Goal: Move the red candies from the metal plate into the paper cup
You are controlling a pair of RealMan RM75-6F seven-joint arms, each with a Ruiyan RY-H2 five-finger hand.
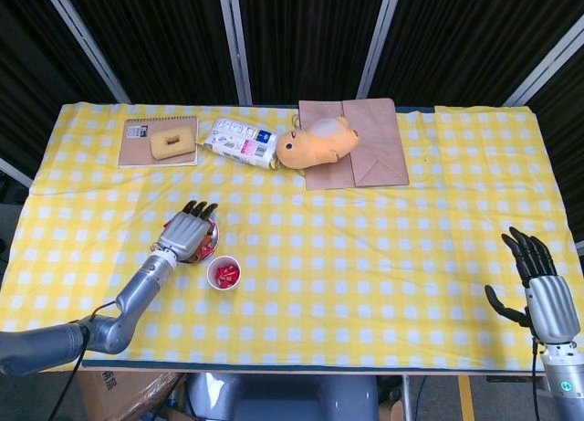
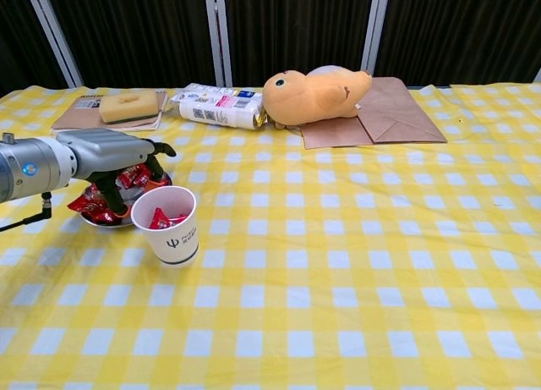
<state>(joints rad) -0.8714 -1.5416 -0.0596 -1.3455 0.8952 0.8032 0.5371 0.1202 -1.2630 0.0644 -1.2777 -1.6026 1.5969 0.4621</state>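
Chest view: left hand (image 2: 118, 157) is over the plate (image 2: 93, 220), fingers angled down into the candies (image 2: 133, 178). I can't tell whether one is already pinched — fingertips are buried among the wrappers. Cup (image 2: 166, 224) stands just beside the plate on its right-front side, upright, with a few red candies inside.

Head view puts the same hand (image 1: 185, 231) covering most of the plate (image 1: 211, 224), cup (image 1: 224, 273) just below-right of it. Right hand (image 1: 538, 279) is well apart above the right end of the table, fingers spread, holding nothing.

My call on the pick: pinch one wrapper by its edge, lift straight up clear of the rim before traversing — dragging sideways risks sliding the plate or knocking the cup. Release only once fingertips are over the cup mouth; it's light and could tip easily.
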